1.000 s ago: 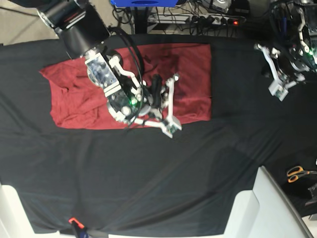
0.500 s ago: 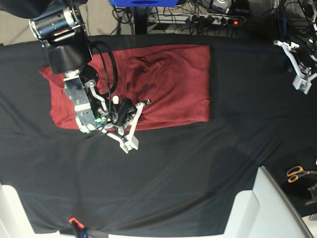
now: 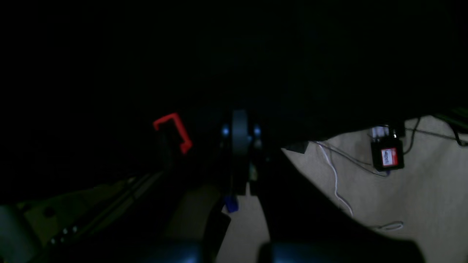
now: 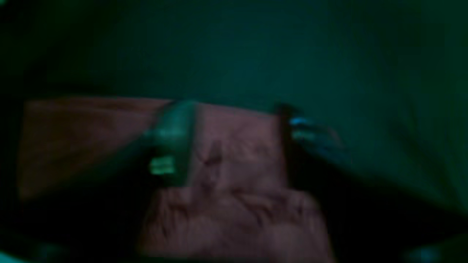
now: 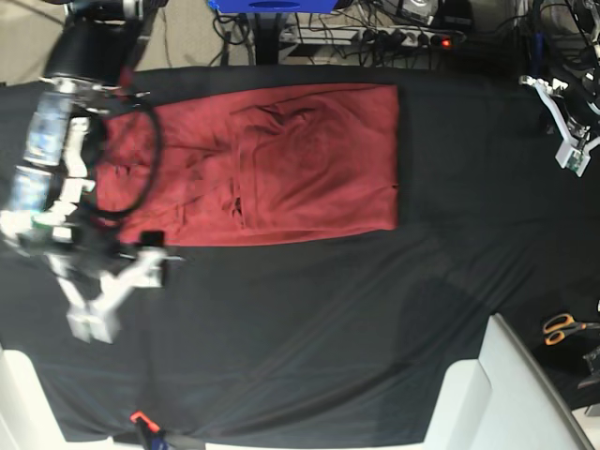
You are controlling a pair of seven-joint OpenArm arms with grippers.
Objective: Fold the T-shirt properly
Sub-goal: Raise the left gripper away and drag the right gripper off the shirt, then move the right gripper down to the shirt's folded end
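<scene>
I see the maroon T-shirt [image 5: 281, 164] lying folded on the black-clothed surface [image 5: 328, 328]. My right gripper [image 5: 117, 286] hovers just off its corner, jaws spread and empty; left gripper [image 5: 572, 141] sits far aside, jaws pressed together.

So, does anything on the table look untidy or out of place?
The maroon long-sleeved knit shirt lies folded into a rectangle, but its left half is rumpled, with creases near the middle, and the left end is hidden behind the arm. Orange-handled scissors lie at the right edge.
</scene>
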